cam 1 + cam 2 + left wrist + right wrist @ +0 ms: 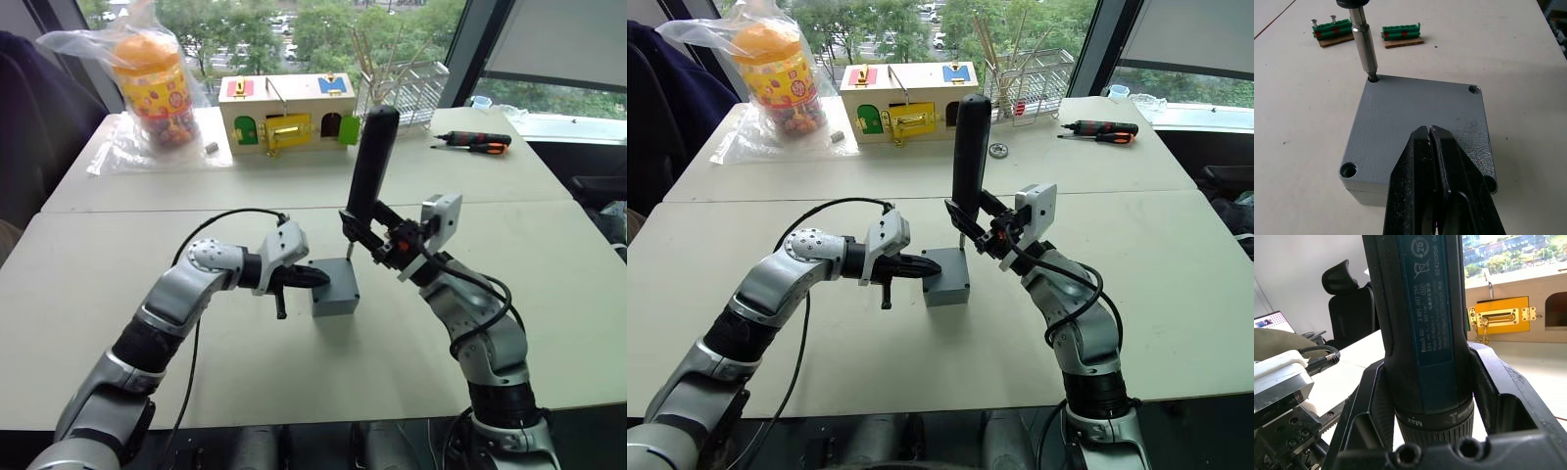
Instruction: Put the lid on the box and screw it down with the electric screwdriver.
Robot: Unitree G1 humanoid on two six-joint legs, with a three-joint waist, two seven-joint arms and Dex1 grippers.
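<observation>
The electric screwdriver [370, 168] stands nearly upright, its thin metal bit [1364, 46] seated in a corner screw hole of the lid [1415, 117]. The right gripper [377, 235] pinches the driver low on its body, one black finger on each side of the barrel, as the right wrist view shows. The lid lies flat on top of the box [335, 290], closing it; three other corner holes are visible in the left wrist view. The box rests on the near white table [549, 323], between the two arms. The left gripper [315, 278] has its two fingers [1422, 186] pressed together, their tips reaching over the lid's edge opposite the bit; whether they touch the lid cannot be told. On the table beyond the box lie two green terminal blocks [1400, 34] on brown card, one with two screws [1322, 20] standing in it. On the far table stand a wooden box with coloured doors [287, 113], a bagged orange jar [149, 86], a wire rack [402, 90] and slim black-and-orange hand screwdrivers [473, 143].
</observation>
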